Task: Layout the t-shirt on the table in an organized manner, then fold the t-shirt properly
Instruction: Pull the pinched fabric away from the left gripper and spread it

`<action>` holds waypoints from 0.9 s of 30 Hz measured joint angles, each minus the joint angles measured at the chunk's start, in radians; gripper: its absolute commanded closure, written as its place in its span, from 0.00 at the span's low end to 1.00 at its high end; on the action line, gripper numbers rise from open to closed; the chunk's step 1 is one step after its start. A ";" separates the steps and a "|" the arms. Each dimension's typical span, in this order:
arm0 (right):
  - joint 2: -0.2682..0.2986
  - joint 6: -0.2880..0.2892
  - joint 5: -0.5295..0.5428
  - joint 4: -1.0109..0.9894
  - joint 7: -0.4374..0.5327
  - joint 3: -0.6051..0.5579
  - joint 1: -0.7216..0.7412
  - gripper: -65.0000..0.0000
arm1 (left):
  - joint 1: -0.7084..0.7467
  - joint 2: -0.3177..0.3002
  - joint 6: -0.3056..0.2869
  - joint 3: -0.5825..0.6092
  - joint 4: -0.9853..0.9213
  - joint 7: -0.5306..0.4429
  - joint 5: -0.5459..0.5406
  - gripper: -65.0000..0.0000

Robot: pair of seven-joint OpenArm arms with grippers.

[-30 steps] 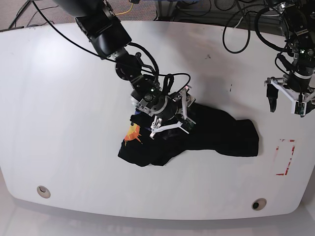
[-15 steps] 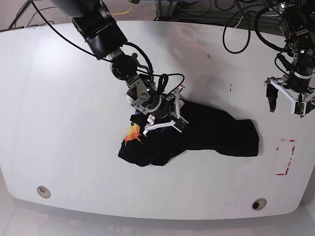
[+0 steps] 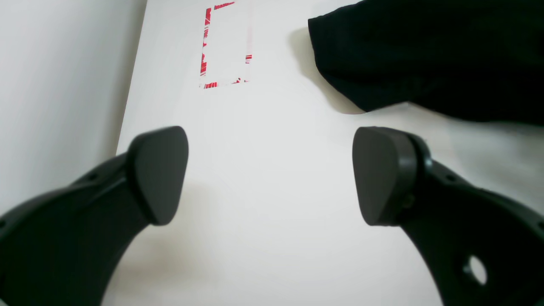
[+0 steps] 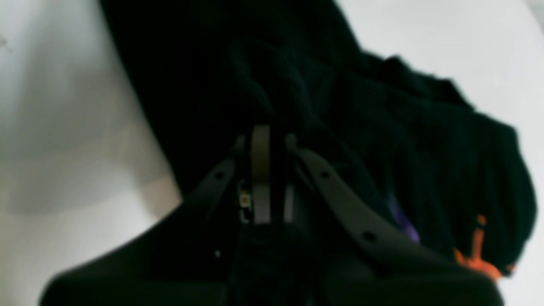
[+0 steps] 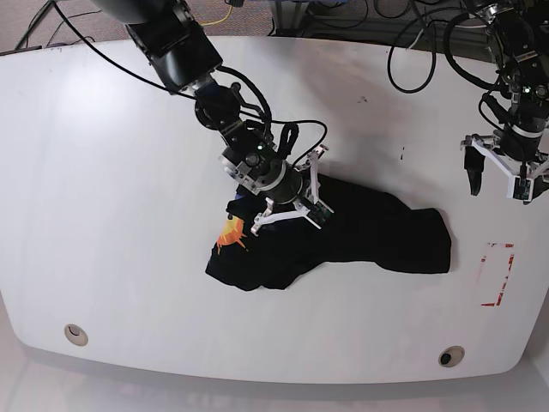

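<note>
right fingers (image 4: 260,170): I see them pressed together in the wrist view, sunk in dark cloth; I judge they are pinching a fold of the shirt (image 5: 343,232), though blur hides how much cloth sits between them.
right gripper (image 5: 287,210): it sits down on the upper left part of the heap, just beside the orange patch (image 5: 232,232).
left fingers (image 3: 159,174): spread wide, nothing between them but bare table (image 3: 272,178).
left gripper (image 5: 500,167): it hangs above the table near the right edge, well apart from the shirt and up from the red mark (image 5: 496,275).
shirt: a crumpled black heap near the middle of the table, not laid out; its right end lies nearest the left gripper.
risk, thick pinch: I may have caught several layers at once. Lifting would then drag the whole bundle instead of opening it.
risk, thin pinch: if only a wrinkle is caught, the cloth could slip out once I pull.
risk, one-arm pull: with the left gripper idle and nothing pinning the far end, I judge a pull would slide the heap across the glossy top.
risk, blind grip: black fingers on black cloth and a blurred wrist view mean I cannot confirm which part I hold, so a sleeve or hem could be mistaken.
risk, edge: a long drag toward the near rim could let the cloth hang over.
</note>
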 measured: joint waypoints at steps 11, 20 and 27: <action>0.008 -0.051 0.015 0.375 -0.118 0.188 -0.079 1.00 | 0.000 0.000 0.000 0.001 -0.001 0.000 0.000 0.14; 0.067 -0.041 0.023 0.403 -0.132 0.339 -0.094 1.00 | 0.000 0.000 0.001 0.001 -0.001 0.000 0.000 0.14; 0.082 -0.031 0.021 0.403 -0.131 0.515 -0.087 1.00 | 0.000 -0.002 0.002 0.044 -0.002 0.000 0.000 0.14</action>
